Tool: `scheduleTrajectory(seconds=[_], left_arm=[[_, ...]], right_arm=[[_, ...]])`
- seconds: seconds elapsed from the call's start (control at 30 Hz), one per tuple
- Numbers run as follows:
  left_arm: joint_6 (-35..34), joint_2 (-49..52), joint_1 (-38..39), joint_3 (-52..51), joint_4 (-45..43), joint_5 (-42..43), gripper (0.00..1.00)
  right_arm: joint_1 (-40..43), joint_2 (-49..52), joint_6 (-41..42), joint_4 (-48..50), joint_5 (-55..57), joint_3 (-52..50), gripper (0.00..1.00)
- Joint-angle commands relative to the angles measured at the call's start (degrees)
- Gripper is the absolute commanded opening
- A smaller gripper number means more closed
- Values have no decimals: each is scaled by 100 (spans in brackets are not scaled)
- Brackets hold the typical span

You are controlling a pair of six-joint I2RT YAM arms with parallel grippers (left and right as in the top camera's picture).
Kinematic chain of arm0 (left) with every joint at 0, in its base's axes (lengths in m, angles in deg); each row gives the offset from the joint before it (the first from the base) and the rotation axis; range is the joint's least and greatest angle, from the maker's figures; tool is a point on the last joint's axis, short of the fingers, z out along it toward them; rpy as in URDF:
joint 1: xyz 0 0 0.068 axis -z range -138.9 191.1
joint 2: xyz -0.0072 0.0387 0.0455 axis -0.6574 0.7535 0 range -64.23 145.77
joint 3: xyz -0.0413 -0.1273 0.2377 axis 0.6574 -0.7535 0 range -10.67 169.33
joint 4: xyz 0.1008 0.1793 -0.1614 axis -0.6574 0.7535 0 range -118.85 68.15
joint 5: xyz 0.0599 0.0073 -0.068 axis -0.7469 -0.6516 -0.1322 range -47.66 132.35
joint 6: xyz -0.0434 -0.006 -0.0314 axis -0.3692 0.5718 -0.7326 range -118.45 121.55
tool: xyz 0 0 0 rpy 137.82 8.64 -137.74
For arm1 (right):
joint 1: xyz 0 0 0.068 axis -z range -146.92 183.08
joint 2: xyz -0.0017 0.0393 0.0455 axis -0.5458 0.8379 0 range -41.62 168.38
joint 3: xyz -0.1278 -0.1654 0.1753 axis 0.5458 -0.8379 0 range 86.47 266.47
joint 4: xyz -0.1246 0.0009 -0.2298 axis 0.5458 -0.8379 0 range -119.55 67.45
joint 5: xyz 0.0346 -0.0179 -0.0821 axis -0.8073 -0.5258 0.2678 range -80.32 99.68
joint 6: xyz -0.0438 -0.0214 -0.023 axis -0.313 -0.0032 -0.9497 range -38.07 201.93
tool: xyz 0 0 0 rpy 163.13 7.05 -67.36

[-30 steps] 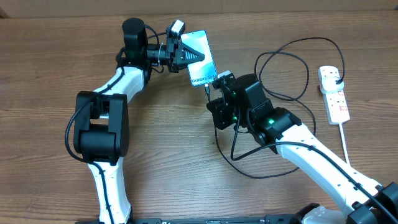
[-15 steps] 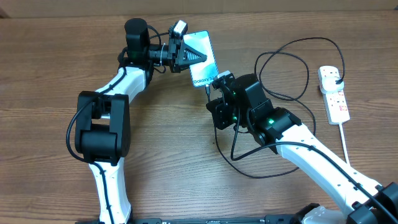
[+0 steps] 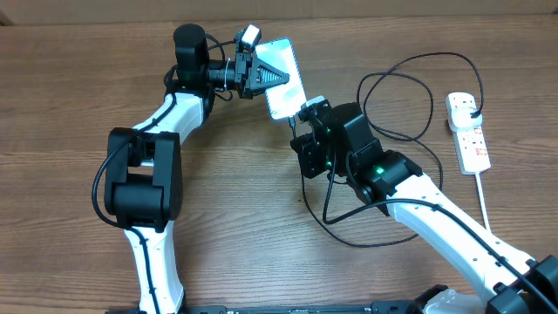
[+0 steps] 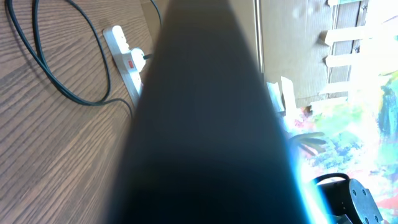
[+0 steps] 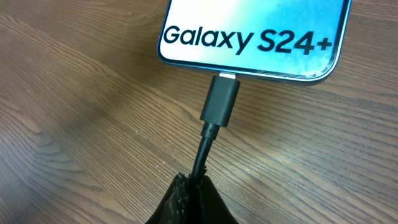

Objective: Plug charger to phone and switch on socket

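Note:
My left gripper (image 3: 264, 77) is shut on the phone (image 3: 281, 80) and holds it tilted above the table; its screen glares white in the overhead view. In the left wrist view the phone's dark back (image 4: 205, 124) fills the middle of the frame and hides the fingers. My right gripper (image 3: 307, 119) is shut on the black charger cable (image 5: 200, 158) just behind its connector (image 5: 220, 99). The connector's tip meets the port on the phone's bottom edge (image 5: 249, 37), under the words "Galaxy S24+". The white socket (image 3: 467, 131) lies at the far right with the charger's white plug (image 3: 472, 106) in it.
The charger cable loops (image 3: 410, 96) across the table between my right arm and the socket, and it shows in the left wrist view (image 4: 56, 68) beside the socket (image 4: 127, 62). The socket's white cord (image 3: 485, 205) runs toward the front right.
The phone has tilted a little, so its screen now glares white. My right gripper has edged up toward the phone's bottom edge with the connector.

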Motion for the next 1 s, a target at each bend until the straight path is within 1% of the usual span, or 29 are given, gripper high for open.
scheduleTrajectory(seconds=[0.0,0.23,0.43,0.47,0.57,0.73,0.9,0.97], left_arm=[[42,-44,57,116,-26,289,4],[24,-44,57,116,-28,289,4],[24,-44,57,116,-188,289,4],[24,-44,57,116,-212,289,4],[46,-44,55,116,-273,291,4],[133,-44,57,116,-286,291,4],[223,-44,57,116,-284,291,4],[332,-44,57,116,-284,293,4]], right_arm=[[4,-35,20,125,243,221,11],[4,-33,17,149,240,221,24],[-11,175,20,304,236,221,24],[-11,258,20,328,236,221,24],[-11,323,20,396,238,221,17],[-11,323,17,629,243,223,9],[-7,323,-2,756,396,223,4],[-7,323,-4,811,442,223,4]])
